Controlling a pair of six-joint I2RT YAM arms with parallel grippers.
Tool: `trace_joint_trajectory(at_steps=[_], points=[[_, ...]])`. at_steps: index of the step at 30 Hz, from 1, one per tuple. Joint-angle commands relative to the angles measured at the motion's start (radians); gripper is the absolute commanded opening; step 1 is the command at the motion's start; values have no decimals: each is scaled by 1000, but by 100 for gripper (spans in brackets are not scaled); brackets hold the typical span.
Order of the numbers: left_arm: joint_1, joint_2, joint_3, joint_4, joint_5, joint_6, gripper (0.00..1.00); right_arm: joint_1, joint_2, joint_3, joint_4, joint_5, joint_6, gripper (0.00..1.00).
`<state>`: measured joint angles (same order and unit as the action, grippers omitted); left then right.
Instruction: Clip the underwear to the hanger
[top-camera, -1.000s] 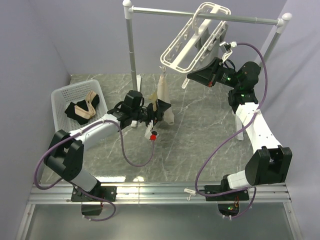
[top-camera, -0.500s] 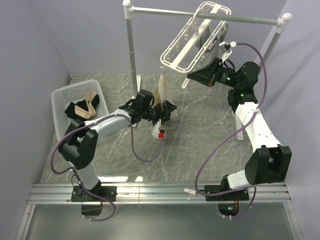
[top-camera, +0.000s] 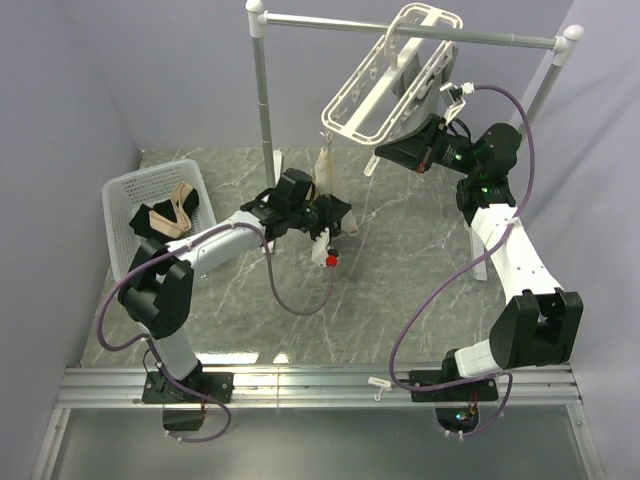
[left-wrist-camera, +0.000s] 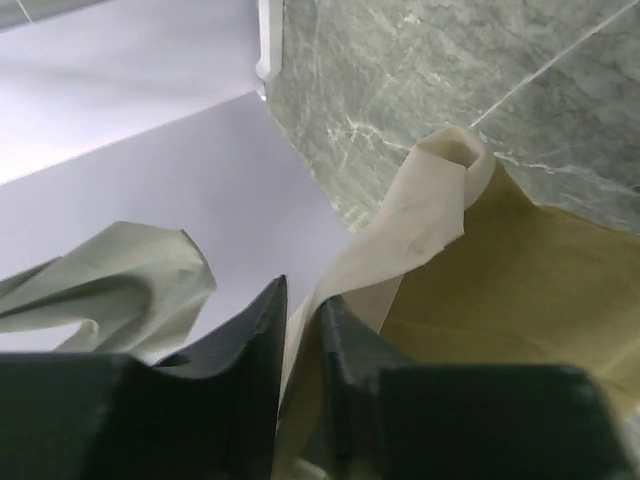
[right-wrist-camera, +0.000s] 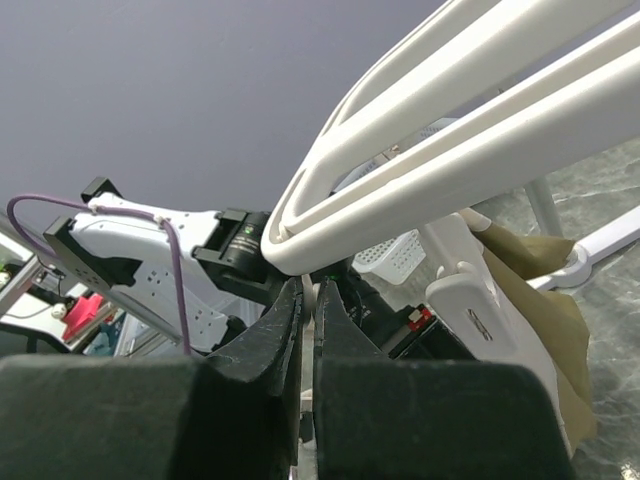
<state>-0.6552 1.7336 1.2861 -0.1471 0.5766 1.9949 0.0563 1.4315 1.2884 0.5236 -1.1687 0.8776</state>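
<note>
The white hanger (top-camera: 385, 85) hangs tilted from the rail. My right gripper (top-camera: 385, 152) is under its right end, and in the right wrist view that gripper (right-wrist-camera: 308, 290) is shut on a thin white tab below the hanger frame (right-wrist-camera: 450, 130). The tan underwear (top-camera: 325, 172) dangles from a white clip (right-wrist-camera: 478, 305) at the hanger's lower left corner. My left gripper (top-camera: 335, 215) is at the cloth's lower part. In the left wrist view its dark fingers (left-wrist-camera: 262, 345) stand close together, with the pale edge of the underwear (left-wrist-camera: 500, 290) pinched between them.
A white basket (top-camera: 125, 200) at the left holds black and beige cloth pieces (top-camera: 165, 215). The silver rail stand (top-camera: 262, 90) has one post left of the underwear, its other post (top-camera: 545, 85) at the right. A pale grey-green cloth (left-wrist-camera: 110, 280) shows left of my left fingers.
My left gripper has moved right and up to the hanging underwear, and its jaws have closed from wide apart onto the cloth. The right arm and the hanger have stayed put.
</note>
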Motion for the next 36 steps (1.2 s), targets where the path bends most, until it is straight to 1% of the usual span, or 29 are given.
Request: trace_joint_trajectory(at_steps=[1,2,3,5,6,7,9,10,12,17,19,21,22,26,31,33,34,35,36], points=[[-11,4,90,-184,-1,186,20,-7,3,-1,39,-14,12,0],[-12,6,104,-218,-3,180,17,-9,3,-1,36,-13,5,0],[-17,10,137,-258,-4,177,11,-9,-2,0,30,-13,0,0],[-20,20,174,-392,-3,185,11,-12,-2,-1,18,-13,-9,0],[-24,26,192,-425,-10,188,21,-12,0,-3,16,-14,-6,0],[-24,30,190,-434,-23,196,28,-12,0,-3,24,-16,-3,0],[-34,30,168,-410,-56,193,42,-12,0,-4,27,-16,3,0],[-38,40,171,-407,-64,189,44,-12,0,-4,29,-16,1,0],[-47,55,211,-463,-89,186,50,-12,-2,-4,29,-17,1,0],[-67,90,272,-542,-138,180,55,-16,0,-4,30,-19,4,0],[-73,116,312,-603,-191,183,56,-16,3,-4,36,-19,12,0],[-84,145,355,-664,-237,183,58,-18,4,-4,44,-17,17,0],[-89,153,366,-678,-274,173,59,-16,4,-4,44,-17,15,0],[-100,190,403,-681,-343,139,61,-18,3,-6,44,-19,15,0],[-101,204,417,-681,-347,140,59,-21,3,-8,44,-19,14,0],[-106,202,417,-669,-328,139,51,-24,3,-9,46,-19,12,0],[-107,202,420,-666,-317,122,43,-23,1,-11,44,-17,11,0],[-109,201,433,-677,-307,117,28,-23,1,-11,44,-17,11,0],[-109,201,441,-684,-279,114,23,-24,0,-11,42,-16,11,0]])
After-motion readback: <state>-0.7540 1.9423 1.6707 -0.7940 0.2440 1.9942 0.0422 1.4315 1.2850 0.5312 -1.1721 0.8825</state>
